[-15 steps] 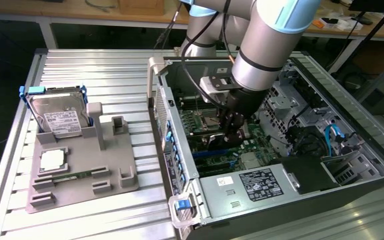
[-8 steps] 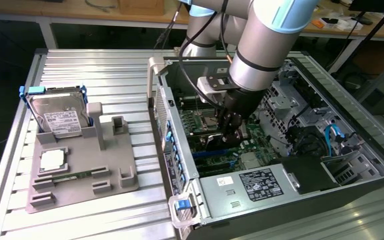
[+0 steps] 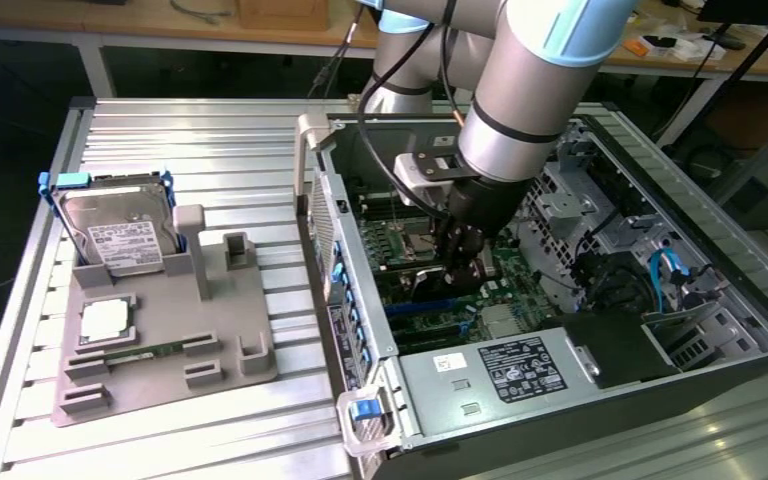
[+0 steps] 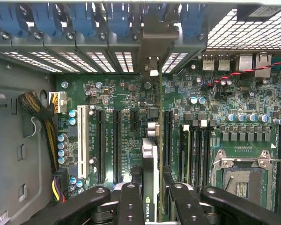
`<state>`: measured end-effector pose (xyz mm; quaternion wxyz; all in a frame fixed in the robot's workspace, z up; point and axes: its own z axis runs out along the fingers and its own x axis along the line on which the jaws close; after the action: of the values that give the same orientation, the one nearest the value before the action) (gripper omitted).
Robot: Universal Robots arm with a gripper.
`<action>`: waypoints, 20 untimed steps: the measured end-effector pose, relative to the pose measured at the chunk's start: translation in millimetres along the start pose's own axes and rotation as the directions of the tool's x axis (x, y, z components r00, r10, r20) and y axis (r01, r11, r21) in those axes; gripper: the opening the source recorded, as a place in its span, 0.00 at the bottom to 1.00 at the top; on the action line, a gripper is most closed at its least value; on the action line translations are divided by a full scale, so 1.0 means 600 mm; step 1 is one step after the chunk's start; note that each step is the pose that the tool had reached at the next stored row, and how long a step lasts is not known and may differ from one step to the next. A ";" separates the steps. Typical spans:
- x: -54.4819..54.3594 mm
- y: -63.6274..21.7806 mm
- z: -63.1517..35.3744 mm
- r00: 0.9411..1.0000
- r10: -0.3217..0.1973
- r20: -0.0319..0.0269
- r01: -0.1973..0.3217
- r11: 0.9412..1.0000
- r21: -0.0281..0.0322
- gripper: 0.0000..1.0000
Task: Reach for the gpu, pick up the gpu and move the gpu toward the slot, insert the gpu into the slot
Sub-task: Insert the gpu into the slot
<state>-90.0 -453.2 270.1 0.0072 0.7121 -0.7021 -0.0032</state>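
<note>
The gpu (image 4: 150, 161) stands edge-on inside the computer case (image 3: 320, 215), gripped by the tool (image 4: 152, 194), seemingly just over the blue slot (image 3: 424, 306). In the exterior view a hard drive (image 3: 117, 240) rests at nine o'clock of the case.

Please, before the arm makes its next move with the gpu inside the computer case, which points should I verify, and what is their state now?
1. Grip: the gripper has its jaws on both sides of the gpu: ok.
2. The gpu is inside the case, over the motherboard: ok.
3. Card edge in line with the slot: cannot tell, because the card hides the line of contact.
4. Card seated in the slot: cannot tell.
5. The cable bundle lies apart from the card: ok.
</note>
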 end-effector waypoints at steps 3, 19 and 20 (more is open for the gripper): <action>0.000 -0.002 0.000 1.000 0.000 0.000 0.000 1.000 0.000 0.27; 0.000 -0.008 0.000 1.000 0.004 0.000 -0.004 1.000 0.000 0.27; 0.000 -0.006 0.000 1.000 0.004 0.000 -0.004 1.000 0.000 0.27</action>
<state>-86.2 -453.2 270.0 0.0071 0.7106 -0.7036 -0.0034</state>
